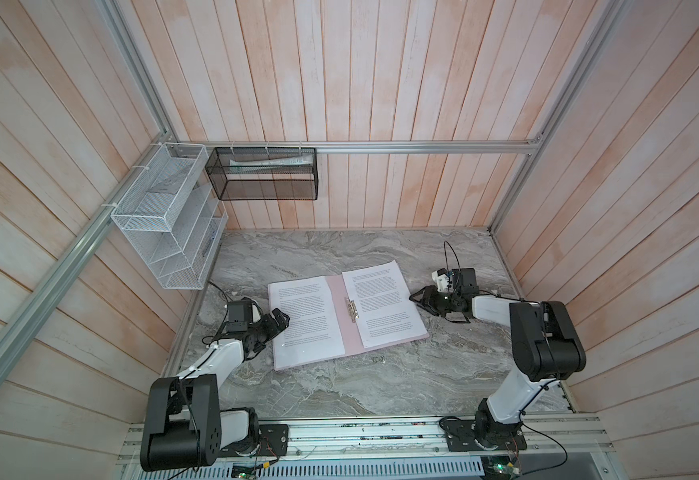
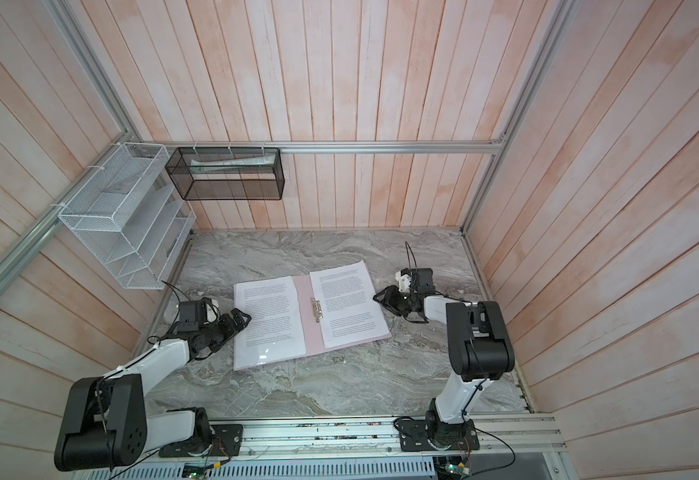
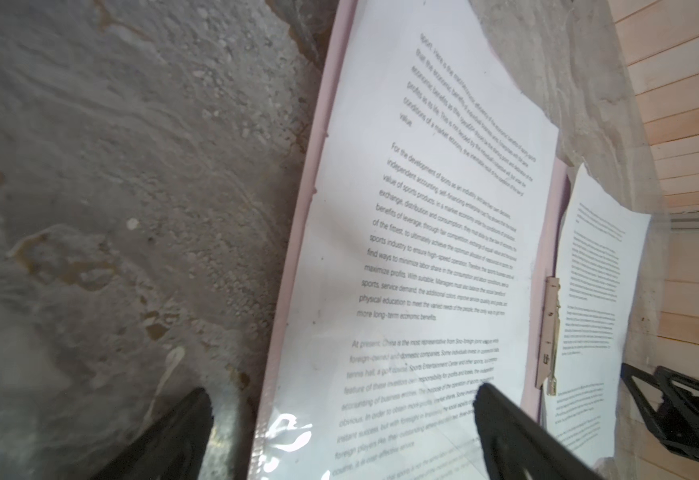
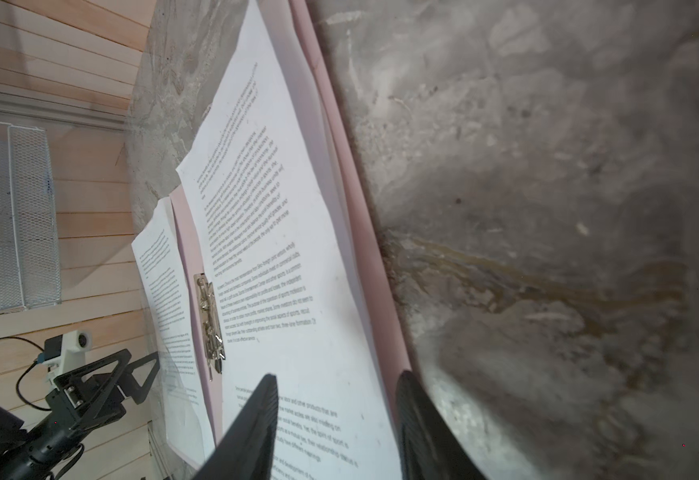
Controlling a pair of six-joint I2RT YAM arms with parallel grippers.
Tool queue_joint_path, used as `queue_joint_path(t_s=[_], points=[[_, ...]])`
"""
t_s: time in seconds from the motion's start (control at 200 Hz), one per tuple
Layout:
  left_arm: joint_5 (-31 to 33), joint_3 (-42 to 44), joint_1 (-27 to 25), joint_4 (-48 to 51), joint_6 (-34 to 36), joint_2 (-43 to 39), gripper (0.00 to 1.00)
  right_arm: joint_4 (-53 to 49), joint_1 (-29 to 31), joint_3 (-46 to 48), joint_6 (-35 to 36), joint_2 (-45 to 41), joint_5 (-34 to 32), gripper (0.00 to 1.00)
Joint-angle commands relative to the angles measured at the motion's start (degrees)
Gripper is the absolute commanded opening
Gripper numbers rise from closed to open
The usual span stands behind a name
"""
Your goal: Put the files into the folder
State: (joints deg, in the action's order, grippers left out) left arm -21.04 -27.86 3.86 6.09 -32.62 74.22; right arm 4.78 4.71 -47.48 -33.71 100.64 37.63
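Sheets of the files (image 1: 383,303) are lying on both leaves of the folder (image 1: 347,334), which is resting open and flat on the marble table (image 1: 381,386). The one on the right leaf is sitting skewed and overhanging the far edge. Your left gripper (image 1: 283,318) is hovering with jaws spread wide at the left leaf's outer edge. Your right gripper (image 1: 416,300) is sitting at the right edge with jaws apart, clamping nothing. You are probably squaring the pages before closing. Be nudging the skewed sheet toward the clip (image 1: 352,309) with a low, slow push, so the paper is sliding rather than buckling.
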Motion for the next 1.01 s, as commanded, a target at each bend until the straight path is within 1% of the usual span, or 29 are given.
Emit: queue_joint_path(t_s=[0.0, 0.255, 0.54, 0.71, 0.865, 0.93, 1.0], points=[[-3.27, 1.66, 0.26, -2.33, -0.34, 1.77, 1.0, 2.87, -0.53, 0.98, -0.64, 0.95, 1.37, 0.44], [-5.46, 1.49, 0.27, -4.65, -0.25, 3.23, 1.0, 0.95, -0.58, 1.51, 1.63, 2.53, -0.09, 0.44], [-7.99, 1.45, 0.27, -6.67, -0.9, 2.87, 1.0, 3.91, -0.49, 5.97, 0.15, 2.21, 2.38, 0.41], [-11.72, 2.01, 0.27, -8.84, -2.24, 1.06, 1.0, 5.57, -0.25, 8.48, -0.73, 1.67, 3.75, 0.4], [-12.2, 1.45, 0.22, -6.53, -2.38, -2.88, 1.0, 6.1, 0.18, 9.76, -0.91, 1.36, 3.43, 0.39], [-11.86, 1.08, 0.21, -5.13, -1.97, -4.51, 1.0, 4.74, 0.2, 9.5, -0.6, 0.78, 1.8, 0.39], [-11.75, 0.57, 0.27, -3.82, -1.41, -5.7, 1.0, 1.35, 0.85, 8.52, 0.6, -1.13, -2.87, 0.38]])
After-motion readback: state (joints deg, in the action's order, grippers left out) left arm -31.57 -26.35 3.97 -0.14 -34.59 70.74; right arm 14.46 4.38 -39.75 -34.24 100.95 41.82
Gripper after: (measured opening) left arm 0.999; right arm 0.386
